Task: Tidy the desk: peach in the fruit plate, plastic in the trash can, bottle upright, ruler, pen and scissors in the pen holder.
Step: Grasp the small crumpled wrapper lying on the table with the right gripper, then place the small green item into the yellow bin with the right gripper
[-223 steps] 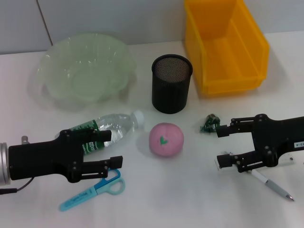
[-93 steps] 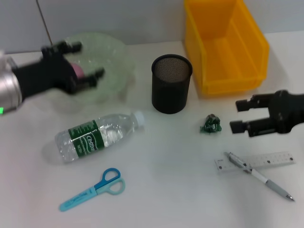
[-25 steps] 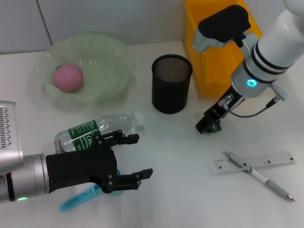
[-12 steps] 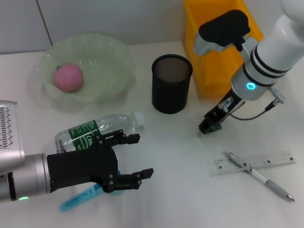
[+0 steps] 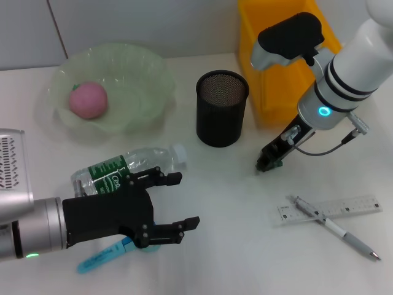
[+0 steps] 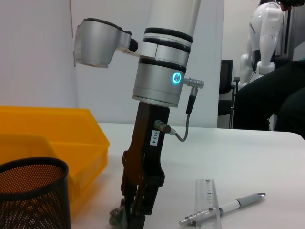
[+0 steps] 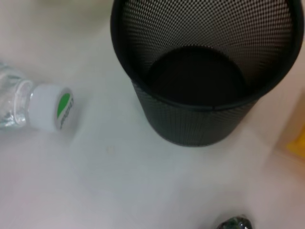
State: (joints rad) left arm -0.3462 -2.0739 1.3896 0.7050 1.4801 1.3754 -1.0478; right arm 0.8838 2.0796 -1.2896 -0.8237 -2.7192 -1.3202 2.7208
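The pink peach (image 5: 88, 100) lies in the pale green fruit plate (image 5: 132, 58). The clear bottle (image 5: 123, 169) lies on its side; its cap shows in the right wrist view (image 7: 52, 107). My left gripper (image 5: 189, 200) is open and empty, just in front of the bottle and over the blue scissors (image 5: 98, 258), which it mostly hides. My right gripper (image 5: 265, 165) points down at the table, closing on the green plastic wad (image 6: 116, 217), right of the black mesh pen holder (image 5: 222, 107). The ruler (image 5: 334, 208) and pen (image 5: 344, 232) lie crossed at the front right.
The yellow bin (image 5: 288, 55) stands at the back right, behind the right arm. The pen holder (image 7: 205, 71) stands upright and empty. The ruler (image 6: 209, 200) and pen (image 6: 224, 210) also show in the left wrist view.
The peach went from the table into the plate. My left gripper came back down over the scissors. My right gripper settled onto the plastic wad and shifted slightly left.
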